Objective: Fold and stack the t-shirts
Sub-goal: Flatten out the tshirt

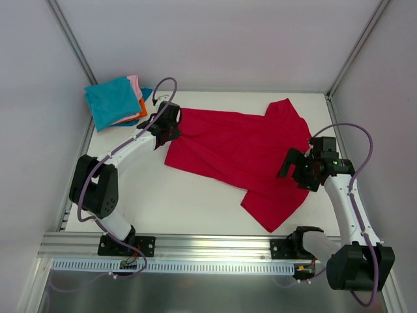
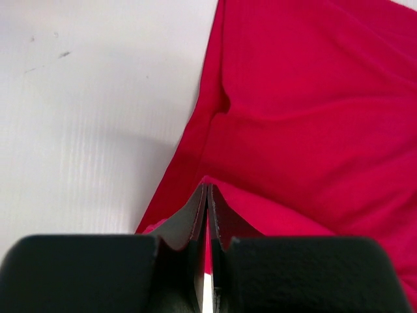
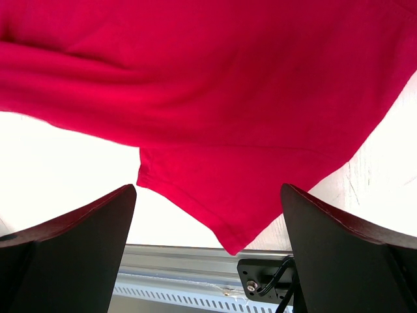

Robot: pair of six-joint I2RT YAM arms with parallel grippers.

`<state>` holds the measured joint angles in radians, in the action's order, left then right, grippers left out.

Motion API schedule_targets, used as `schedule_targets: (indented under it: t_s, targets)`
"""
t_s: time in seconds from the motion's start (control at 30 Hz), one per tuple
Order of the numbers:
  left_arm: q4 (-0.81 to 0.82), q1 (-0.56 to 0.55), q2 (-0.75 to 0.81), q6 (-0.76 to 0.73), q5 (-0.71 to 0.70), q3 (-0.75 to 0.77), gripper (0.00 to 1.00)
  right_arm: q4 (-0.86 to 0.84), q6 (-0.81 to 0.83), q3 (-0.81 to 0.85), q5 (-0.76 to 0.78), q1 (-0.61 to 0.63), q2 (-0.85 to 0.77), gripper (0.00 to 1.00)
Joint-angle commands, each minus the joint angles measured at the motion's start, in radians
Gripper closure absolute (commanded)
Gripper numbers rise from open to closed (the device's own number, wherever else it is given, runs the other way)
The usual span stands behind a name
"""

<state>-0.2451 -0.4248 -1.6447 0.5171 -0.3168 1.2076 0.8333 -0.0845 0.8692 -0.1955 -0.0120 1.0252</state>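
The red t-shirt [image 1: 238, 153] lies spread across the middle and right of the white table [image 1: 189, 202], wrinkled and not yet folded. One sleeve points toward the far right corner and the other toward the near edge, close to the right arm's base.

The left gripper [image 1: 171, 124] sits at the shirt's far-left edge. In the left wrist view its two dark fingers [image 2: 195, 218] are pressed together with only a thin slit between them, and a fold of red cloth [image 2: 313, 130] rises to a small peak right at the tips, so the pincer is pinching the shirt's edge. Red fabric also shows down in the slit between the pads. To the left of the pinched hem the bare table [image 2: 85, 130] is visible.

The right gripper [image 1: 294, 166] is over the shirt's right side, near the lower sleeve. In the right wrist view its fingers [image 3: 78, 241] are spread wide apart, one at each lower corner of the view, with nothing between them. The shirt's sleeve [image 3: 221, 195] hangs in view beyond them, its pointed corner aimed at the metal rail [image 3: 189, 280] along the table's near edge. Whether the fingertips brush the cloth is hard to tell from this angle; they appear to be clear of it.

At the far left corner of the table rests a stack of folded t-shirts [image 1: 117, 103], a teal one on top with pink, orange and blue edges showing beneath it on its right side. The stack lies near the left gripper but apart from the red shirt.
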Motion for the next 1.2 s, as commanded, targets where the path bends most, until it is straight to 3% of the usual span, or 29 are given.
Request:
schedule_targets:
  t_s: [0.0, 0.4, 0.67, 0.77, 0.83, 1.17]
  targets:
    - [0.010, 0.014, -0.012, -0.031, -0.034, 0.067, 1.00, -0.016, 0.017, -0.013, -0.004, 0.010, 0.006, 0.00]
    - [-0.031, 0.038, 0.012, -0.011, -0.012, 0.050, 1.00, -0.016, 0.019, -0.010, 0.002, 0.010, 0.012, 0.00]
    - [-0.034, 0.037, 0.097, 0.003, 0.087, -0.071, 1.00, -0.016, 0.019, -0.007, -0.002, 0.010, 0.013, 0.01]
    - [-0.066, 0.038, 0.024, -0.003, 0.094, -0.040, 0.31, -0.011, 0.017, -0.006, -0.007, 0.010, 0.004, 0.01]
    - [-0.082, 0.038, -0.017, 0.012, 0.093, -0.028, 0.03, -0.007, 0.017, -0.009, -0.005, 0.010, -0.005, 0.01]
    - [-0.002, 0.038, 0.111, 0.069, 0.143, -0.210, 0.01, -0.010, 0.017, -0.013, -0.002, 0.032, -0.002, 0.01]
